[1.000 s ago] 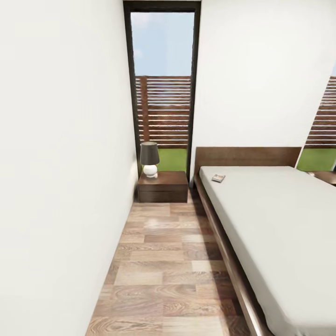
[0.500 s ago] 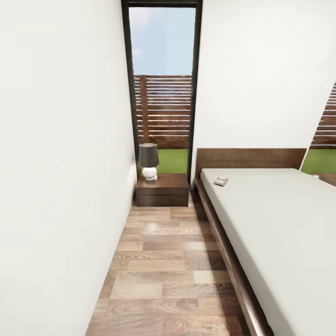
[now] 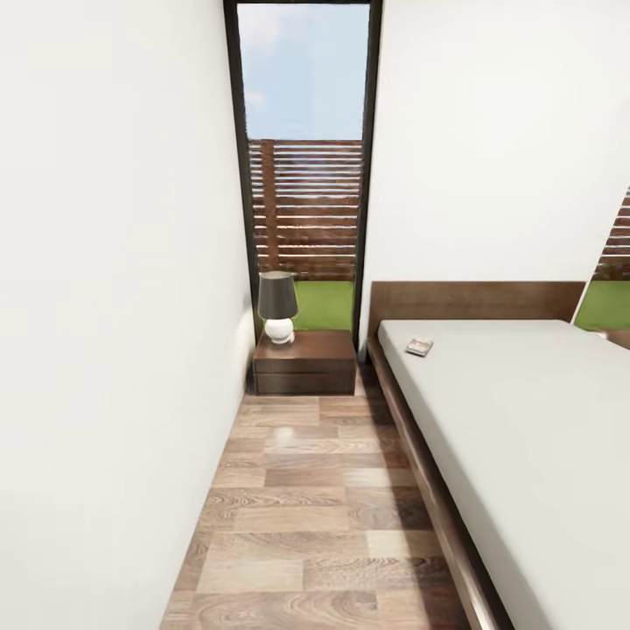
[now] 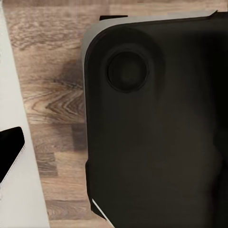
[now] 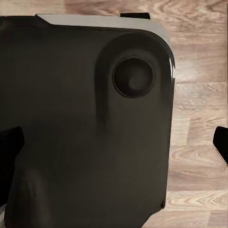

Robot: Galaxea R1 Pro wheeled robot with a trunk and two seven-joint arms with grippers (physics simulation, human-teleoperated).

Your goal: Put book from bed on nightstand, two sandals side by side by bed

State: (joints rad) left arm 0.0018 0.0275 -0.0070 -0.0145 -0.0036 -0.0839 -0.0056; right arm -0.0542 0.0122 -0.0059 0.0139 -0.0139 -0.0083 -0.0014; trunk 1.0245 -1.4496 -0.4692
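The book [image 3: 419,346], small and light-coloured, lies flat on the pale mattress of the bed [image 3: 525,420], near the headboard and close to the bed's left edge. The nightstand [image 3: 304,360], dark brown, stands on the floor left of the headboard, below the tall window. The sandals are out of view. My left gripper [image 4: 114,154] hangs over the robot's black base, with one dark fingertip [image 4: 10,151] at the picture's edge. My right gripper [image 5: 114,145] also hangs over the base, its fingertips [image 5: 9,147] far apart and nothing between them.
A lamp [image 3: 278,308] with a dark shade and white base occupies the nightstand's left part. A white wall [image 3: 114,350] runs along the left. A strip of wood-plank floor [image 3: 315,507] leads between wall and bed frame to the nightstand.
The whole head view has shifted: the camera has moved forward along the aisle, so the nightstand, lamp and book look slightly nearer. Nothing in the room has moved.
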